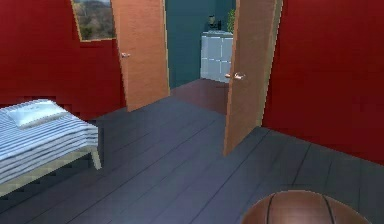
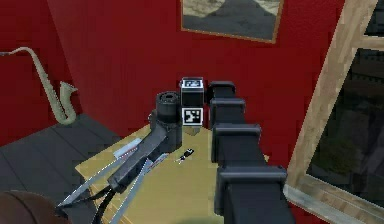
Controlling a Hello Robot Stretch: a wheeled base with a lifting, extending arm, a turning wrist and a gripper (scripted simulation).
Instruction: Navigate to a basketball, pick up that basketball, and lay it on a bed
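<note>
So, basketball: forward view's bottom edge, right of middle (seamed, dark orange).
Gripper: fingers slant down-left over a tan table; it holds the basketball.
Bed: forward view's left, well apart from the basketball.

The basketball is showing brown, leathery skin with a faint sheen. Striped cloth is covering the bed. The 2 doors are looking like smooth orange wood, the floor like dark matt planks.
</note>
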